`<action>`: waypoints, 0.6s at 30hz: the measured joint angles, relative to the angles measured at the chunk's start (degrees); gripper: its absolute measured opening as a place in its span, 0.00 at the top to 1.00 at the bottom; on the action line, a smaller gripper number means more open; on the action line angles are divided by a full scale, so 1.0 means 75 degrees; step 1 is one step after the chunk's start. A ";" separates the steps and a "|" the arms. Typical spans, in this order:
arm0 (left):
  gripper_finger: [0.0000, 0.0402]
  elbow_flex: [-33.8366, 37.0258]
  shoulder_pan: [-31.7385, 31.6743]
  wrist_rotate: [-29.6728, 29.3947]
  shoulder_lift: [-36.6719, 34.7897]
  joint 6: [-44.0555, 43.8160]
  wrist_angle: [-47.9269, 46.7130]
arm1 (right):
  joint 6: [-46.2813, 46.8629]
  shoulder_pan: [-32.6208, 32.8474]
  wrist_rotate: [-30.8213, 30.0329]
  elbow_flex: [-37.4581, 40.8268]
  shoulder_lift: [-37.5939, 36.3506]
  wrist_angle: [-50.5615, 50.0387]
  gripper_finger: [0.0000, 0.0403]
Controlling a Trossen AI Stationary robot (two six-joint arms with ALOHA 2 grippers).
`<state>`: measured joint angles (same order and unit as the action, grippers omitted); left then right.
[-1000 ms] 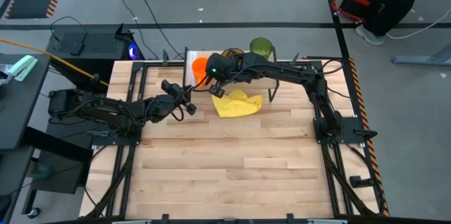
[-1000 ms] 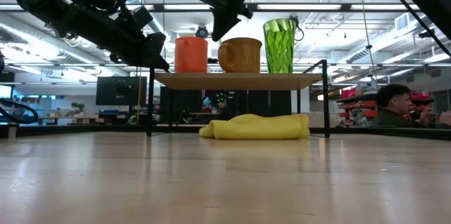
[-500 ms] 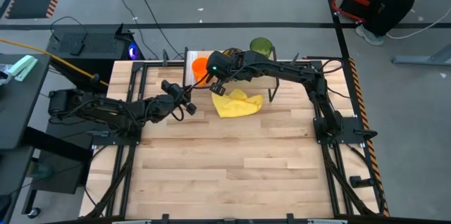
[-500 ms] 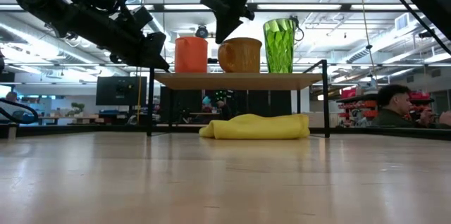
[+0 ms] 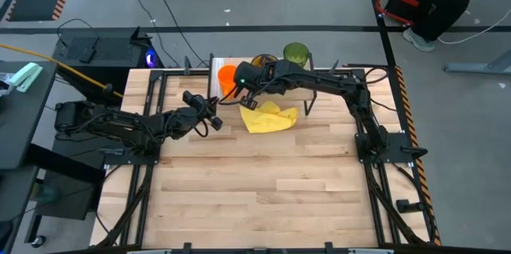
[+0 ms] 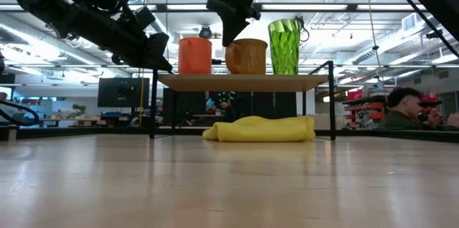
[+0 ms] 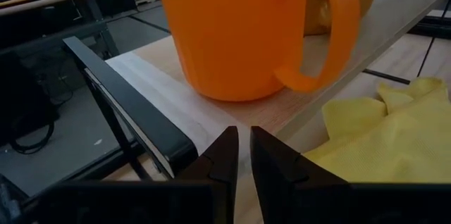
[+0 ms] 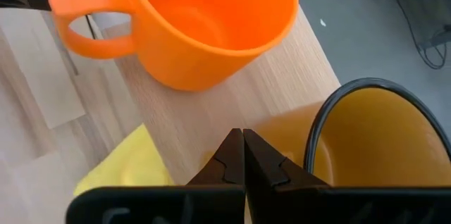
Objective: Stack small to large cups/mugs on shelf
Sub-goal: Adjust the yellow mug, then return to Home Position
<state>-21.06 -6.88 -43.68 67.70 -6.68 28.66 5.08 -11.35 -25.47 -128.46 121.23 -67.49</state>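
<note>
On the shelf point(image 6: 244, 81) stand, upright in a row, the small orange mug point(image 6: 194, 56), the wider amber mug point(image 6: 247, 56) and the tall green tumbler point(image 6: 285, 46). My right gripper point(image 6: 228, 38) point(image 8: 243, 136) is shut. It comes down between the orange mug point(image 8: 211, 27) and the amber mug point(image 8: 366, 139). My left gripper point(image 7: 243, 139) point(image 5: 214, 118) is slightly open and hangs level just off the shelf's left front corner. It faces the orange mug point(image 7: 239, 34) and touches nothing. My right gripper leans its shut fingers point(image 6: 229, 33) against the amber mug's outer wall near the rim point(image 6: 229, 47), on the side facing the orange mug. The fingers slant down from above. The mug stands upright with its base on the shelf board.
A crumpled yellow cloth point(image 6: 259, 129) point(image 5: 270, 117) lies on the slatted table under and in front of the shelf. The shelf's thin black legs point(image 6: 152, 106) stand at its corners. A person point(image 6: 401, 106) sits in the room beyond the table.
My right gripper has moved a little toward the table's right with its fingers shut. The amber mug has slid a short way along the shelf board toward the green tumbler and stays upright. The orange mug and the tumbler have stayed put.
</note>
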 joint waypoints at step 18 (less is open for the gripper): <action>0.89 0.0000 0.0000 0.0000 0.0000 -0.0027 -0.0082 | 0.0329 0.0469 -0.0600 0.0026 0.0020 -0.0842 1.00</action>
<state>-21.06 -6.88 -43.68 67.70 -6.88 28.04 7.55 -7.84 -29.97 -128.27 121.38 -73.80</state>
